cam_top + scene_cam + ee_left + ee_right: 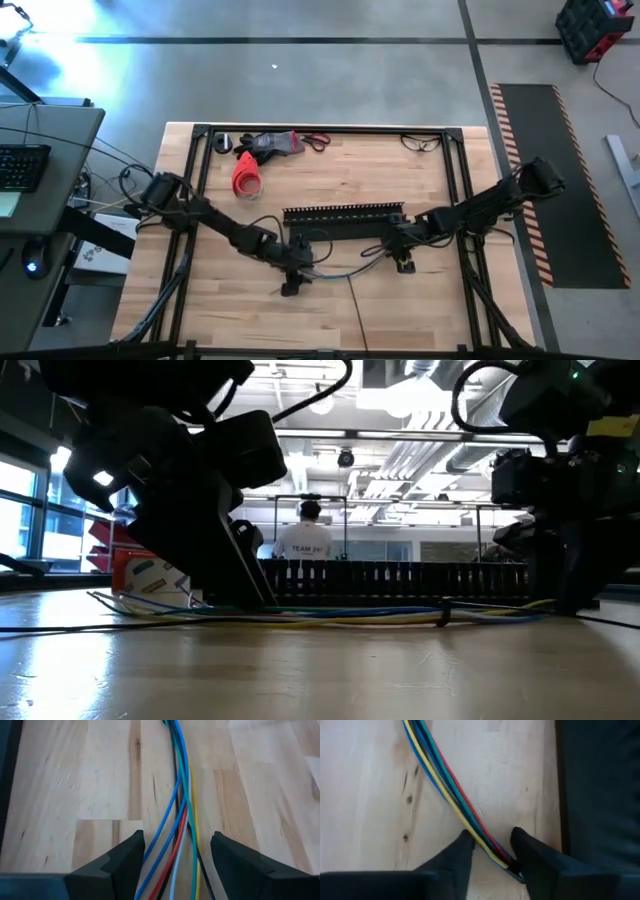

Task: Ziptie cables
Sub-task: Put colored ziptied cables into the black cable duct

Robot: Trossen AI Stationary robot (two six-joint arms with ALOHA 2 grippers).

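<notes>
Wooden table (330,310), pale butcher-block planks with visible grain and knots, framed by black rails. Across its middle lies a long black comb-toothed channel (345,214), just behind both grippers; in the low view it stands as a dark fence (400,578) behind the cables. At the far edge: a red cup-like object (246,176) on its side, a dark tool with red parts (272,144), and scissors with red handles (316,141); a thin wire loop (422,143) sits at the far right corner. A desk with keyboard (22,165) stands off the table's left. In the low view a person in a white shirt (305,540) stands well back in the room. Cables (340,271): a thin bunch running along the table in front of the channel, between the two arms; close up they are smooth round strands of blue, light blue, teal, red, yellow and black (180,820), gently curved, lying flat on the wood. Left gripper (291,284) is down at the bunch's left end, fingers spread wide with the strands passing between them, untouched on either side (175,865). Right gripper (403,262) is down at the right end, fingers still partly open and closing around the bunch near its tip (492,851).
</notes>
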